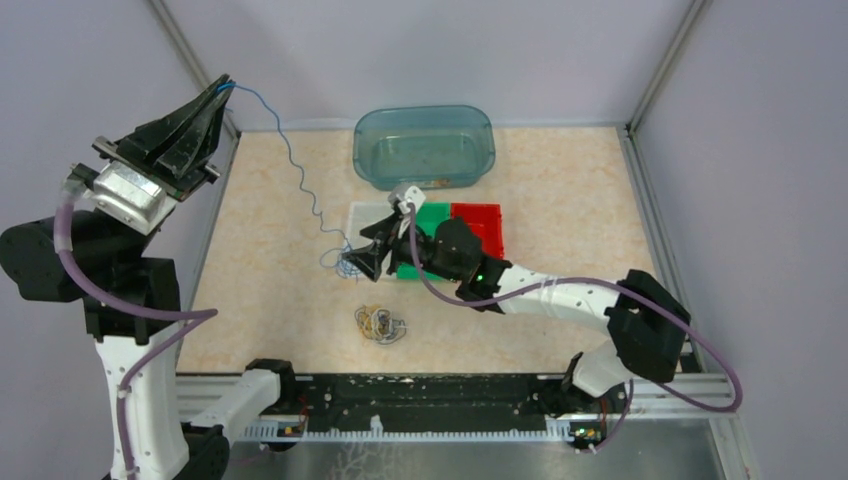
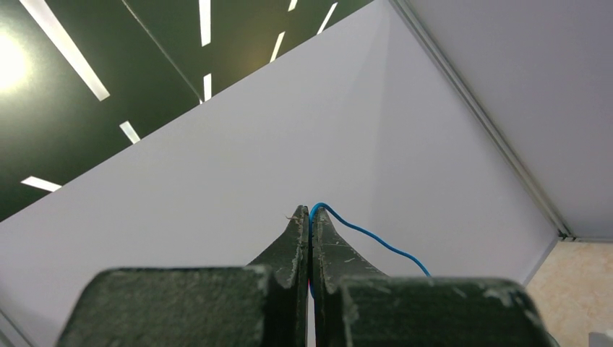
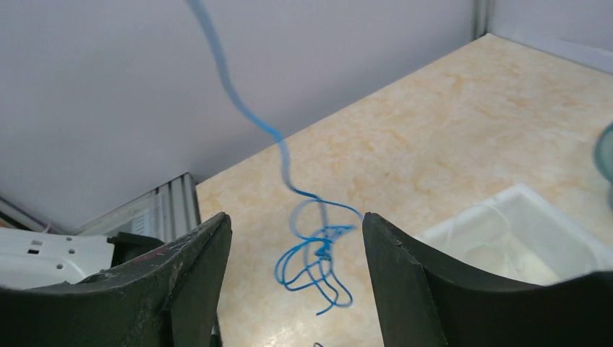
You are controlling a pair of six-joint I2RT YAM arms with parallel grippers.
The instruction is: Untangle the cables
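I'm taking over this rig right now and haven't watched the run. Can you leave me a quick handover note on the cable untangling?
Left gripper: jaws shut on one end of the blue cable, raised high at the far left.
Right gripper: jaws open, holding nothing, well above the table, beside that cable's hanging looped lower end.
Done: the blue cable is apart from the mixed bundle.
Left: clear the blue loops, then separate the bundle.
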